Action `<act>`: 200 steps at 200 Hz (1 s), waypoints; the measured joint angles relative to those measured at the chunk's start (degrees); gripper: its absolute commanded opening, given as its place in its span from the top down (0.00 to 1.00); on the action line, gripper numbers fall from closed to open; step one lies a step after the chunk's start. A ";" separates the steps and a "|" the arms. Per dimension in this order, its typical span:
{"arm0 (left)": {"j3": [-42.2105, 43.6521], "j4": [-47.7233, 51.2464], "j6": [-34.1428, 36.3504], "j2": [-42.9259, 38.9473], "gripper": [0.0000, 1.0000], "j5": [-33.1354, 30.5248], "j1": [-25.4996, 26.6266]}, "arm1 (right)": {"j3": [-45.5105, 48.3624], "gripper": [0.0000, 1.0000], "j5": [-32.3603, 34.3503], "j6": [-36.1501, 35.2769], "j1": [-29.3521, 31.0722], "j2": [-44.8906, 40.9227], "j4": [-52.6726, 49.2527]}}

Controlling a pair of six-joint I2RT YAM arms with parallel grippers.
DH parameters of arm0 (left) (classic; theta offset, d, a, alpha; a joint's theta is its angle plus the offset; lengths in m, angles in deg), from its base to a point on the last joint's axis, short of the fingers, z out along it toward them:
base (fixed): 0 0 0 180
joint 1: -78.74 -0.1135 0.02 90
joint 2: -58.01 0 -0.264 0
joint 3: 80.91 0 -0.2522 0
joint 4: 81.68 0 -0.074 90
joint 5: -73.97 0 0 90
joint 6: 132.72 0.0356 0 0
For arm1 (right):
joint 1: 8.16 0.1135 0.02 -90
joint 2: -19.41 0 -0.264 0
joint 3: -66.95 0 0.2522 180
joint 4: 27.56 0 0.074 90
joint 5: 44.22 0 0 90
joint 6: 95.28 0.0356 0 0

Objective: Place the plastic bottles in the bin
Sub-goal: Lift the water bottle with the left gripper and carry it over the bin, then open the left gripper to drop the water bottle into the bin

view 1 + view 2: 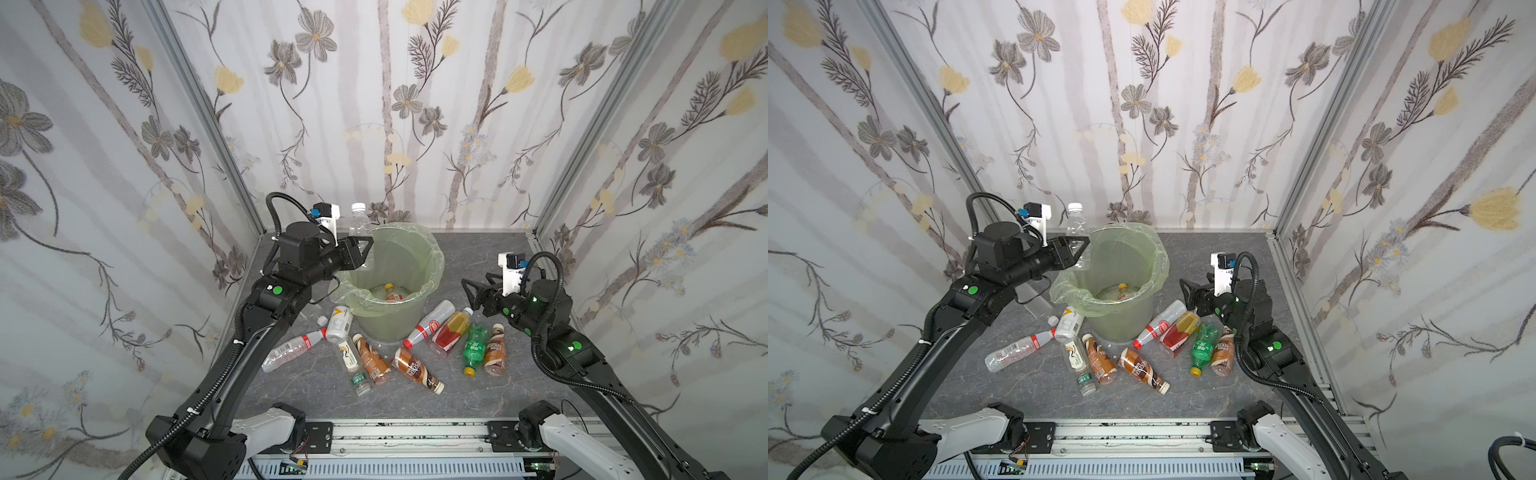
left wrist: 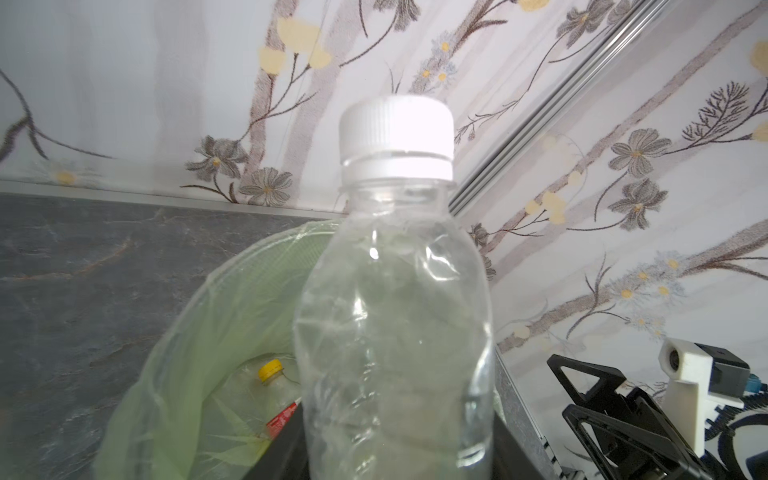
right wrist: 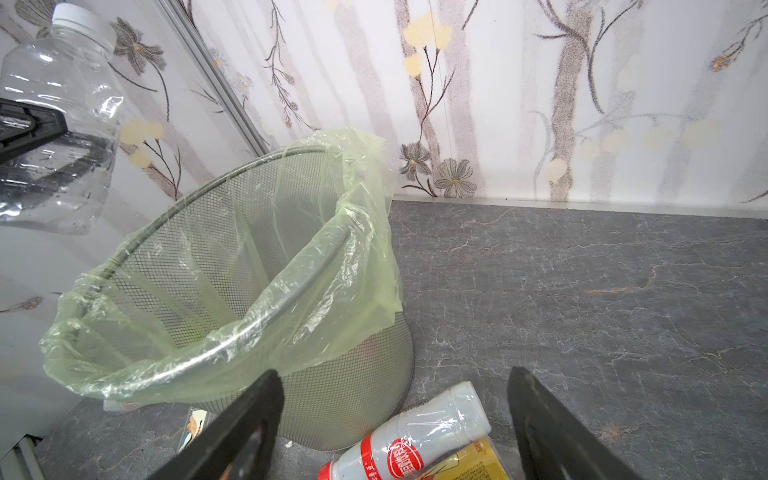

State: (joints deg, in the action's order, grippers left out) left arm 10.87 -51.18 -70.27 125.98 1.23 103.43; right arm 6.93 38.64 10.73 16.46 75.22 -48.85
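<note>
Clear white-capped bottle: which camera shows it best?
Left wrist view: the clear bottle fills the frame, cap and body. Right wrist view shows it cropped; both top views show it small, partly hidden.

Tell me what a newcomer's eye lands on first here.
The green-lined bin in the middle, with the left gripper holding a clear bottle upright and raised at its left rim. Then the bottles lying strewn in front of it, some near the open right gripper.
</note>
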 measured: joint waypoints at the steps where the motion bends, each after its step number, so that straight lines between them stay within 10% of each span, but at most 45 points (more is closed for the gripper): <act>1: 0.20 -0.15 -0.13 0.00 0.50 -0.13 0.17 | 0.00 0.15 0.00 -0.02 0.00 0.00 0.00; 200: 13.40 -10.99 -9.09 -2.67 0.39 -8.66 6.27 | 2.47 0.15 -0.39 1.49 0.02 -0.68 0.39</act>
State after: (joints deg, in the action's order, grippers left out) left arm 24.27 -62.18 -79.36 123.31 -7.43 109.70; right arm 9.40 38.25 12.22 16.48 74.54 -48.46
